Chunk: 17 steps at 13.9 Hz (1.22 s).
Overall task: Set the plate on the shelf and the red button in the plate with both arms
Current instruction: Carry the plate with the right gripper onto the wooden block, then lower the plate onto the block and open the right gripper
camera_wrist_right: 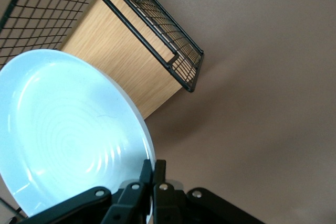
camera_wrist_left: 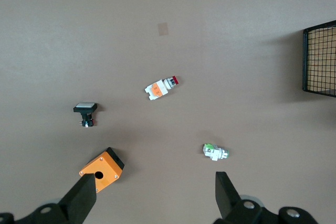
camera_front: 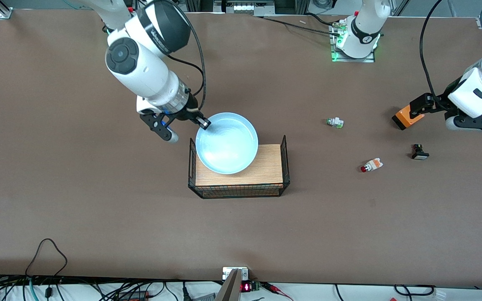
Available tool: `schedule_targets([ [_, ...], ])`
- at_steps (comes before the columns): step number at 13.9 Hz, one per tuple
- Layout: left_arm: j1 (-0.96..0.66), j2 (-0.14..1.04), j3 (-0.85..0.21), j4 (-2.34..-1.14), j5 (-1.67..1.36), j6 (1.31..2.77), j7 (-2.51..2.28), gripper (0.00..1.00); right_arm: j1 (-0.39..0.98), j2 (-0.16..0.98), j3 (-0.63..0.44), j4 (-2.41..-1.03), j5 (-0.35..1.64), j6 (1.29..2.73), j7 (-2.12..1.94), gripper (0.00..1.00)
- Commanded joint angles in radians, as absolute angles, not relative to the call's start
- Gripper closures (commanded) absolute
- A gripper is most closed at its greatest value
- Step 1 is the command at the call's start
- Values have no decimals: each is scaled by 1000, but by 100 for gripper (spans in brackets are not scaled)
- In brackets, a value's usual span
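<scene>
Right gripper was clamped on the plate rim, plate held over the rack. Red button lay on the table, farther from the front camera than the left gripper, whose fingers were apart; left arm closer.

Left gripper hanging over bare brown table, fingers spread wide, nothing between them; orange box lying just by one fingertip, green-capped button near the other. Red button lying on its side mid-table; black button sitting apart from it; wire basket corner showing at the edge.
</scene>
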State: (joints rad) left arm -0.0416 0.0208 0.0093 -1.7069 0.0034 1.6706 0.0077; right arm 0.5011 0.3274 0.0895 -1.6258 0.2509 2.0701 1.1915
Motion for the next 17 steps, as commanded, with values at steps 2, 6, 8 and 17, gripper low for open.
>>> schedule_targets([
  [2,-46,28,11,-1680,28,1646,20,0,541,399,74,-1595,206,2095,1207,100],
  [6,-46,28,11,-1680,28,1646,20,0,543,436,71,-1601,187,2151,1193,100],
  [8,-46,28,11,-1680,28,1644,20,0,558,454,71,-1603,186,2187,1201,100],
  [17,-49,29,9,-1671,28,1644,18,0,548,418,34,-1605,178,2215,1181,0],
])
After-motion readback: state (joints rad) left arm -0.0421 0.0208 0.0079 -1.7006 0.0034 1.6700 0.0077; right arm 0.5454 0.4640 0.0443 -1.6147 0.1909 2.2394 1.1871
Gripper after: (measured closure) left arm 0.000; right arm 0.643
